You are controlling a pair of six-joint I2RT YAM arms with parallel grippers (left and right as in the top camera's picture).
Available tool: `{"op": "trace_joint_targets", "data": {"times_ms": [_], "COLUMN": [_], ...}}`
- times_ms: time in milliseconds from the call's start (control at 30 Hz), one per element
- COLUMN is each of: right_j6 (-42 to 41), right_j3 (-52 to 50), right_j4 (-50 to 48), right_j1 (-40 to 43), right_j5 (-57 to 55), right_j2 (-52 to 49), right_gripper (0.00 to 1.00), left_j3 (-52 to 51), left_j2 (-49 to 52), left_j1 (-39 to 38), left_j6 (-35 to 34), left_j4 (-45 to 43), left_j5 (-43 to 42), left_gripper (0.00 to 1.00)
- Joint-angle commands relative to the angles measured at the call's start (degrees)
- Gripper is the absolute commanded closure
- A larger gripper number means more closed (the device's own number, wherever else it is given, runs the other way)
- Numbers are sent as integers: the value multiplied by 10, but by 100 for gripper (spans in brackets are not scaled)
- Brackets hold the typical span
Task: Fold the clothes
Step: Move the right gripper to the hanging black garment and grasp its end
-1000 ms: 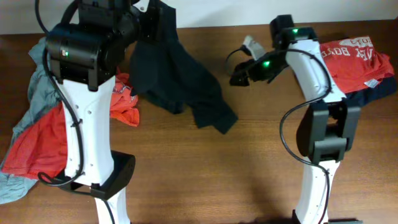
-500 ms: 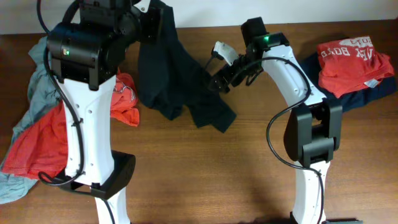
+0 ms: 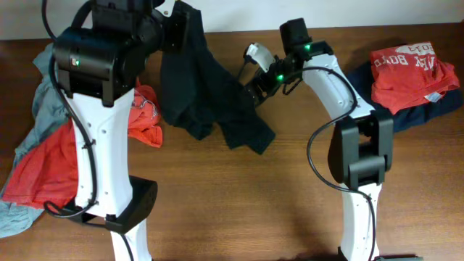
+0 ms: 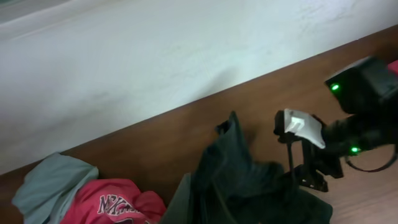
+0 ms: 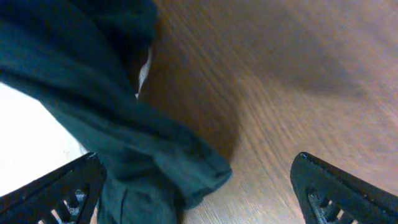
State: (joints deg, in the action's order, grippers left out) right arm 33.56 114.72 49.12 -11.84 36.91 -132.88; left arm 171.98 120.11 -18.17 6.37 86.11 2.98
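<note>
A dark T-shirt (image 3: 214, 94) hangs from my left gripper (image 3: 180, 20) at the back of the table, and its lower part lies crumpled on the wood. It also shows in the left wrist view (image 4: 249, 190), where my own fingers show at the bottom edge. My right gripper (image 3: 254, 90) is open at the shirt's right edge. In the right wrist view a fold of the dark shirt (image 5: 155, 155) lies between its spread fingertips (image 5: 62, 193), with my right gripper (image 5: 199, 199) low over the table. A folded red T-shirt (image 3: 409, 67) lies on a navy one (image 3: 438, 105) at the far right.
A loose heap at the left holds a grey T-shirt (image 3: 45, 109) and red ones with white lettering (image 3: 43, 170) (image 3: 145, 119). The red one (image 4: 112, 202) and the grey one (image 4: 46, 180) also show in the left wrist view. A white wall (image 4: 155, 56) borders the table's back edge.
My right gripper has swung left from the table's middle right to the dark shirt's edge. The left arm still holds the shirt up in the same place.
</note>
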Motion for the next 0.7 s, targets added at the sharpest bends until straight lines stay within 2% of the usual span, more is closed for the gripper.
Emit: {"op": "trace_joint_targets", "data": {"times_ms": [0, 67, 100, 167, 200, 367, 400, 567, 667], "right_j6": [18, 18, 18, 18, 18, 13, 3, -43, -44], "right_j3": [-2, -2, -2, -2, -2, -2, -2, -1, 3], "right_j4": [-3, -6, -6, -8, -8, -5, -5, -1, 17], "right_j1": [-6, -6, -6, -6, -6, -5, -4, 24, 46], "right_j5": [43, 50, 51, 52, 53, 59, 55, 62, 79], "right_j2": [-25, -34, -36, -42, -45, -48, -48, -42, -30], "right_gripper": [1, 0, 4, 18, 33, 93, 96, 96, 96], "left_j3": [3, 3, 3, 3, 3, 3, 3, 3, 3], "left_j2": [-27, -28, -28, -28, -28, -28, -28, -28, -28], "left_j1": [3, 3, 3, 3, 3, 4, 4, 6, 11], "left_j6": [-1, -1, -1, 0, 0, 8, 8, 8, 8], "left_j4": [-2, -2, -2, -2, -2, -2, -2, -1, -2], "left_j5": [-6, -6, -6, -6, -6, 3, 9, 31, 31], "left_gripper": [99, 99, 99, 99, 100, 100, 99, 100, 99]}}
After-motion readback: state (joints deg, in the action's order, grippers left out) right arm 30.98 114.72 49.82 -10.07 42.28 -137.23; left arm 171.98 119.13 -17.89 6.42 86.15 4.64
